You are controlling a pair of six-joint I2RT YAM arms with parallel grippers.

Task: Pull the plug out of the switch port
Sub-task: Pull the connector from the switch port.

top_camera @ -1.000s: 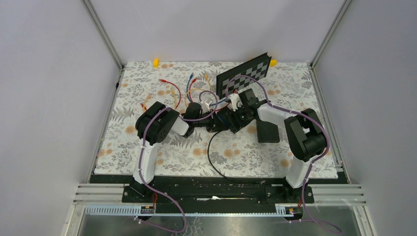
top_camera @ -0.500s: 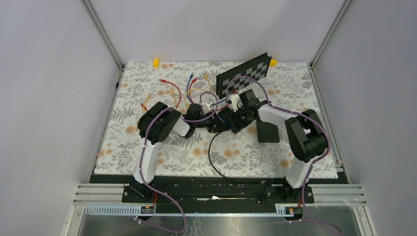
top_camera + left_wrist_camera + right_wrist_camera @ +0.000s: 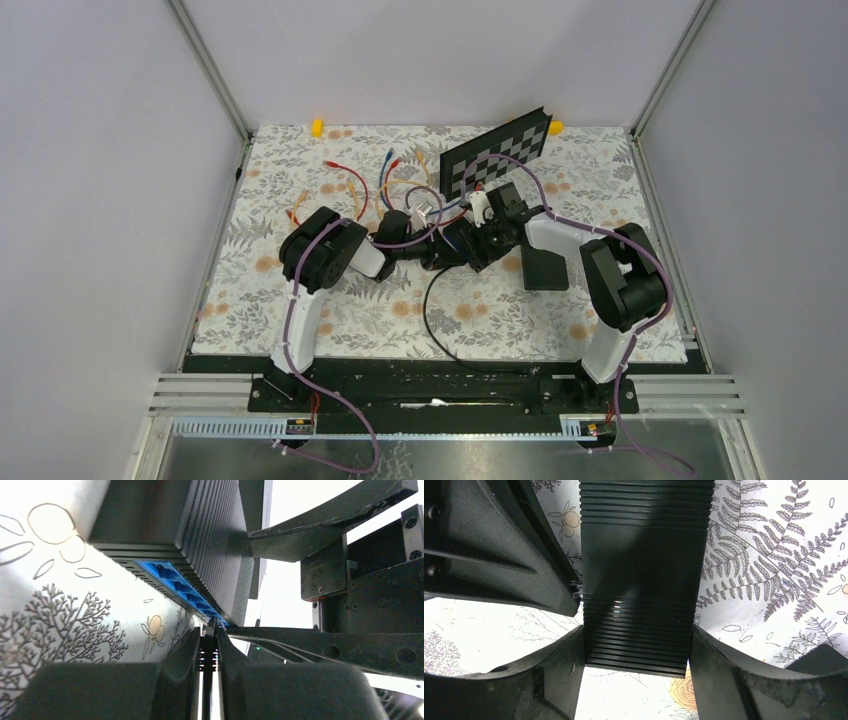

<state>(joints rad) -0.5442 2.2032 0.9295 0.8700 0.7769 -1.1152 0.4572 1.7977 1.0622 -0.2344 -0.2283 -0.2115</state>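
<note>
Our left gripper [image 3: 209,641] is pinched almost fully closed. Its two fingers [image 3: 187,652] leave only a thin gap, and the ribbed black boot of the plug [image 3: 208,659] fills that gap. In the left wrist view the plug points straight ahead out of the jaws, and its nose meets the far end of the blue row of ports [image 3: 175,580] on the underside edge of the switch [image 3: 200,525]. We judge that it is not yet out of its port. We cannot see whether the latch is pressed.

The coming move turns on one line: the plug's long axis runs along the fingers and square into the port face. The pull therefore has to come straight back along the fingers toward the left wrist, with no sideways lean. The left arm is the one on the plug, and the switch lies just beyond its fingertips.

Our right gripper [image 3: 638,655] is clamped across the width of the switch. One finger presses each long side of the ribbed black housing, bracing it against the pull. Its jaws stand about as wide as the housing.

From above, the two grippers meet near the middle of the flowered mat [image 3: 300,300]. The left arm is stretched low and nearly level toward the right. The right arm is folded with its elbow raised, and its forearm reaches left. A black cable [image 3: 428,310] loops from their meeting point toward the near edge; it is probably the plug's lead.
</note>
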